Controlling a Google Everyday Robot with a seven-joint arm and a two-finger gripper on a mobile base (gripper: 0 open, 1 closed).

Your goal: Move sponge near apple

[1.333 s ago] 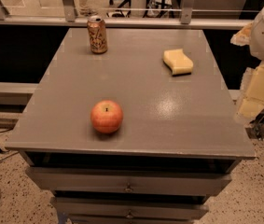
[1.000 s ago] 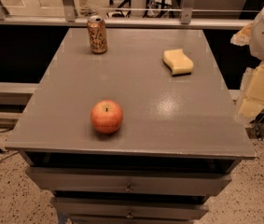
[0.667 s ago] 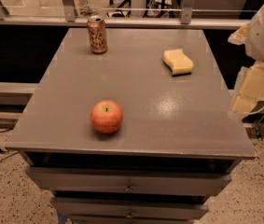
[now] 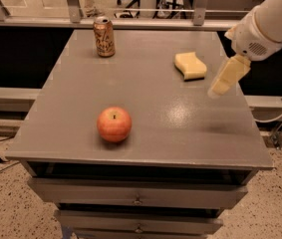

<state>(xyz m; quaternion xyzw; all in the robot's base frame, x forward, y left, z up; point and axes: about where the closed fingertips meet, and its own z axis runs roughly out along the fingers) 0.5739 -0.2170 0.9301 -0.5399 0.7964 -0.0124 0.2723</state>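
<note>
— Where's the pale yellow, wavy-sided foam sponge?
— Flat on the grey table, far right, well apart from the round red-orange apple near the front edge.
— And the gripper?
— It hangs just right of the sponge. Open or closed, I cannot tell. An orange-brown drink can stands upright far left.

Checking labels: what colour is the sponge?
The sponge is pale yellow, in the camera view; the gripper hovers beside it.
</note>
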